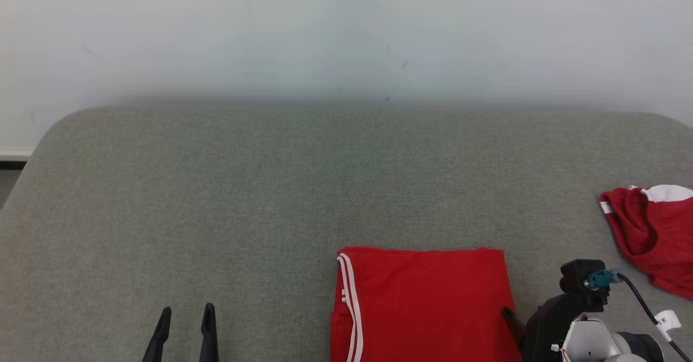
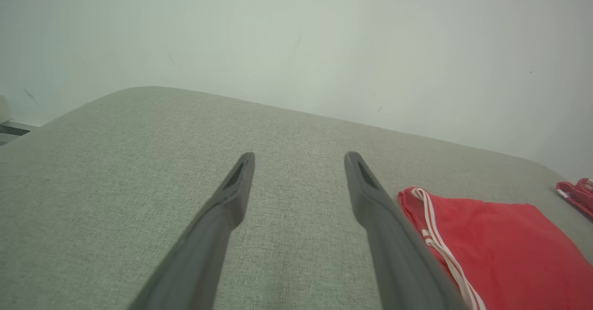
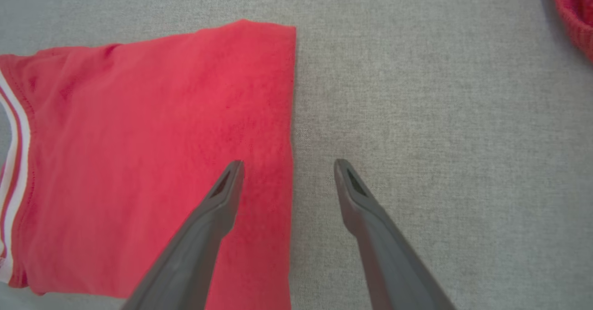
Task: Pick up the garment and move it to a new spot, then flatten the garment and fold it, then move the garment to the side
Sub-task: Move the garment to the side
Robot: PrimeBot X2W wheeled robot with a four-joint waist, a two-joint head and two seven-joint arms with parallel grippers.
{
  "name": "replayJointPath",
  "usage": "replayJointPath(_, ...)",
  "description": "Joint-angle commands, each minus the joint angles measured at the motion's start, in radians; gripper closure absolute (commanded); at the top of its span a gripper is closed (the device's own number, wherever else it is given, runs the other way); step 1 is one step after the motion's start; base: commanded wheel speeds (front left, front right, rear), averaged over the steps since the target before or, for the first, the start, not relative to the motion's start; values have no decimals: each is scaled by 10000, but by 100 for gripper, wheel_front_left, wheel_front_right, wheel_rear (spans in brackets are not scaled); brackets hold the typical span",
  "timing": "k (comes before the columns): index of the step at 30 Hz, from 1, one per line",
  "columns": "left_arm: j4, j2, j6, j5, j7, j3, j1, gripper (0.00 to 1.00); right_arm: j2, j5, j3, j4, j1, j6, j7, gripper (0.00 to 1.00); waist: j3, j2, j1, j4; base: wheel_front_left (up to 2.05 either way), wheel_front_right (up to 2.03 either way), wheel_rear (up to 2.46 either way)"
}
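Red garment (image 1: 427, 302) (white-striped) lies folded; left gripper (image 2: 299, 161) and right gripper (image 3: 287, 166) spread apart.

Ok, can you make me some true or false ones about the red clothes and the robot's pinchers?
1. The folded red garment has white stripes along one edge. True.
2. The left gripper is holding it. False: it is open over the bare grey surface, beside the garment.
3. The right gripper is shut. False: it is open, with one finger over the garment's edge and the other over the surface.
4. A second red and white garment lies crumpled further to the right. True.
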Motion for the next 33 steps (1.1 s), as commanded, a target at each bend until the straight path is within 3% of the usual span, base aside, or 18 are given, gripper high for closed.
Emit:
replayJointPath(1,-57,-14,-15,50,-32,-45,-119,0,-8,-80,-18,133,-132,-22,54,0,252,-1,-1,246,0,0,0)
replayJointPath(14,22,-14,-15,89,-32,-311,-432,0,20,-276,66,2085,-862,-22,211,0,676,-1,-1,789,0,0,0)
replayJointPath(17,14,-17,-16,85,-30,-333,-450,0,35,-353,150,2323,-930,-22,209,85,717,-1,-1,828,0,0,0)
replayJointPath(18,10,-17,-16,82,-30,-323,-449,0,40,-375,164,2349,-950,-22,168,98,724,-1,-1,829,0,0,0)
replayJointPath(26,-113,-18,-16,53,-32,-265,-542,0,-18,-816,9,2013,-1275,-24,-59,100,732,-1,-1,596,0,0,0)
replayJointPath(33,-555,-20,-16,0,-29,-300,-892,0,-38,-2165,-352,942,-2235,-24,529,100,1225,-1,-1,-173,0,0,0)
